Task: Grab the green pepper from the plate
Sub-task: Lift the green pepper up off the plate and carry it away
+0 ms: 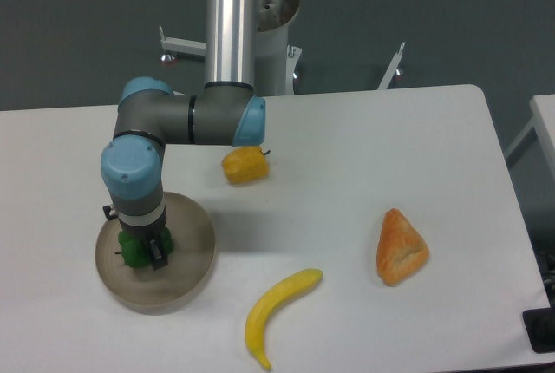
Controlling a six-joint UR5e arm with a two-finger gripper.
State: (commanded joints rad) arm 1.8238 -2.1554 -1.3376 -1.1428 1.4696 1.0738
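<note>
Fingers of your gripper reach straight down into the plate at the lower left of the frame, and the green pepper sits between them on the plate's left half. You see the claw closed against the pepper's sides, with one dark finger pressed on its right flank. The pepper looks to be resting on the plate. Above and to the right, a yellow pepper lies on the table. A banana sits at lower centre and a triangular pastry at right, well apart from the plate.
</note>
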